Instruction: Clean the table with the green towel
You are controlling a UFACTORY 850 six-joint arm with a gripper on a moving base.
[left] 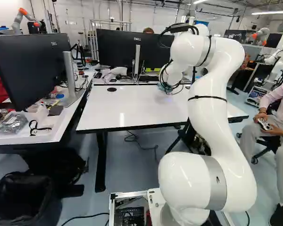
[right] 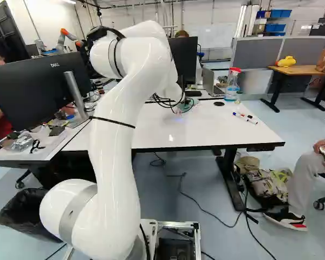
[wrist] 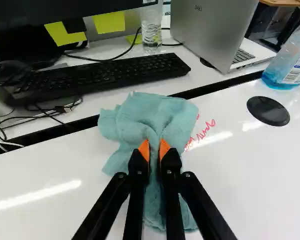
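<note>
Green, the towel (wrist: pixel 140 112) is clamped in your pincer (wrist: pixel 154 149) by a central fold, presumably to leave you loose cloth beneath and ahead for wiping the table (wrist: pixel 260 165). Red scribbles (wrist: pixel 200 134) sit just beside it, probably your marks to rub.

Monitors (left: pixel 28 70), laptop (wrist: pixel 210 35) bear logos (wrist: pixel 198 8); the table (wrist: pixel 250 165), red scrawl (wrist: pixel 210 124).

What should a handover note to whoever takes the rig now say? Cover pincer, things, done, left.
Pincer: shut on the towel.
Things: towel on the table, beside red marks; bottle and pens also on the table.
Done: towel gripped; how much is wiped, I can't tell.
Left: wipe the red marks.
</note>
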